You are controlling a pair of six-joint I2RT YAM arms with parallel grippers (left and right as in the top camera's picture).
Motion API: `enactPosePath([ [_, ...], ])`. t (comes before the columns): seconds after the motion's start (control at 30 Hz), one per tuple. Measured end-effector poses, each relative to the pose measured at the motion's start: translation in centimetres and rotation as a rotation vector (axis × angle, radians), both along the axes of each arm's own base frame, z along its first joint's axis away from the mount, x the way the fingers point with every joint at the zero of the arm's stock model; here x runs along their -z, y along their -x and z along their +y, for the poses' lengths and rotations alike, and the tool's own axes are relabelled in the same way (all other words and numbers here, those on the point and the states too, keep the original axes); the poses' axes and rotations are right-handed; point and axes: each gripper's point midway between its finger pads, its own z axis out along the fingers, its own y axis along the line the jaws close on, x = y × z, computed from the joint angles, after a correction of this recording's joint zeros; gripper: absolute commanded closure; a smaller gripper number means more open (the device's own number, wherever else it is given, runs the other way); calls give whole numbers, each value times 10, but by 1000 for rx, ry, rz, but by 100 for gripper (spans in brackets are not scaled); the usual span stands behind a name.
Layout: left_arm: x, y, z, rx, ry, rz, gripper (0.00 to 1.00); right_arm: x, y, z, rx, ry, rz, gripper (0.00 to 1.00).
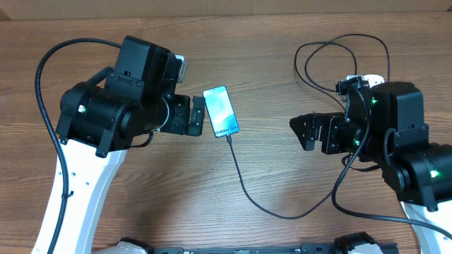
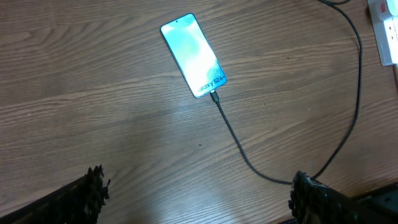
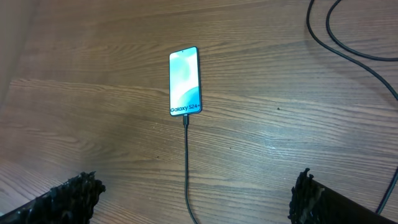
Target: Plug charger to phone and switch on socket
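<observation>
You have slim blue-screened phone (image 1: 221, 111) centred on brown wooden counter (image 1: 268, 42), thin black charger cable (image 1: 244, 180) seated in its near end. Switch target, white power strip (image 1: 367, 77), sits far right, half hidden, up behind right hand (image 1: 302, 132) — your nearer arm. Both released, empty; left hand (image 1: 199, 117) high above counter.

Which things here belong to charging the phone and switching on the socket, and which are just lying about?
Part of the job:
phone
charger, its tip at the phone's end
socket, only partly in view

Just lying about:
nothing loose that I can see, only the wooden table
</observation>
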Motion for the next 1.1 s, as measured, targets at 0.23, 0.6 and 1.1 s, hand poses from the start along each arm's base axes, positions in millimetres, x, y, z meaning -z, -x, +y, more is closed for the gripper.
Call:
enactPosePath([
  [0.23, -4, 2, 5, -7, -14, -20, 0, 4, -3, 1, 0, 4, 16, 0],
  [0.6, -112, 16, 47, -133, 195, -663, 0, 18, -12, 3, -1, 15, 68, 0],
  [1.1, 38, 41, 106, -336, 233, -910, 0, 35, -21, 5, -1, 29, 131, 0],
])
